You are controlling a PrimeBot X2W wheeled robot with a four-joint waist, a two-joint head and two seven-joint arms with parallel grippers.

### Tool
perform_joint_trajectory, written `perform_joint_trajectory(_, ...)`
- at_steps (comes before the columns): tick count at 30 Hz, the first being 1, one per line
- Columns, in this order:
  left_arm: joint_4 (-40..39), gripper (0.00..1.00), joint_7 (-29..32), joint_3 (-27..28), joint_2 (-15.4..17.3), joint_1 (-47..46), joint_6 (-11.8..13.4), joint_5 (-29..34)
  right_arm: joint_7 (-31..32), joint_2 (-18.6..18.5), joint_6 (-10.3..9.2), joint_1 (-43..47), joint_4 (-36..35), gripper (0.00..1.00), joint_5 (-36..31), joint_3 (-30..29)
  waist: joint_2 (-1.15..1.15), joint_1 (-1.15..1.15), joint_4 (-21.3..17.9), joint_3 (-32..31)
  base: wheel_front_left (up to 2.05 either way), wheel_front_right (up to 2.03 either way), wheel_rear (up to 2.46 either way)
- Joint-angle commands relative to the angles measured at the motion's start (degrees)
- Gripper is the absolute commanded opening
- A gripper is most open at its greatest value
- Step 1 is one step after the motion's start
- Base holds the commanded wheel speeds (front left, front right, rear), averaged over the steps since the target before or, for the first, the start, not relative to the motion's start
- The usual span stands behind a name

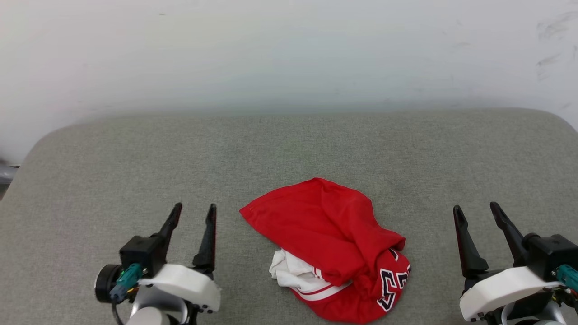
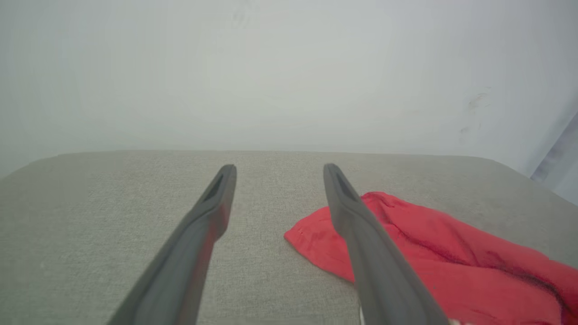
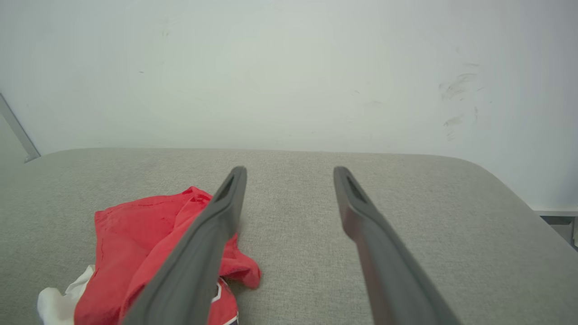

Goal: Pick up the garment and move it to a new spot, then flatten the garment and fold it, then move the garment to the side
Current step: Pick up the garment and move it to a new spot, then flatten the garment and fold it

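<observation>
The garment (image 1: 329, 246) lies crumpled in a heap on the grey padded table (image 1: 289, 149), near its front edge and a little right of centre. It is red, with a white sleeve with red stripes poking out at its lower left and black white-outlined characters at its lower right. My left gripper (image 1: 195, 206) stands open to the left of the heap, apart from it, with nothing between its fingers. My right gripper (image 1: 476, 207) stands open to the right, also empty. The left wrist view has the garment (image 2: 451, 266) right of my gripper (image 2: 279, 168). The right wrist view has the garment (image 3: 135, 234) left of my gripper (image 3: 290, 169).
A pale wall (image 1: 289, 54) rises just behind the table's far edge, with a few dark scuffs at its right. The table's back corners are rounded. Bare grey cloth stretches behind the heap and on both sides.
</observation>
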Motion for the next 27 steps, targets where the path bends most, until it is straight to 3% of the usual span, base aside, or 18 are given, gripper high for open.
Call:
perform_joint_trajectory(1, -0.2, 1.00, -0.3, 1.0, 0.3, 1.3, 0.0, 0.4, 0.1, 0.0, -0.04, 1.0, -0.3, 1.00, 0.0, 0.1, 0.00, 0.00, 0.2, -0.3, 0.00, 0.00, 0.00)
perform_joint_trajectory(8, -1.2, 1.00, -0.3, 4.9, 1.1, 4.8, -0.7, 1.5, 0.4, 0.0, -0.04, 1.8, -0.5, 1.00, 0.3, 0.5, 0.00, 0.00, 0.5, -1.3, 0.00, 0.00, 0.00)
perform_joint_trajectory(18, -1.0, 1.00, -0.3, 5.4, -0.2, 5.5, -2.0, 2.8, 0.6, 0.0, -0.04, 1.8, -0.5, 1.00, 0.1, 0.0, 0.00, 0.00, 1.0, -1.6, 0.00, 0.00, 0.00)
perform_joint_trajectory(27, -2.5, 1.00, -0.3, 6.4, -1.9, 3.4, -2.5, 4.3, 5.4, 0.0, -0.04, -1.3, 6.6, 1.00, 4.2, -2.7, 0.00, 0.00, 3.3, -0.3, 0.00, 0.00, 0.00)
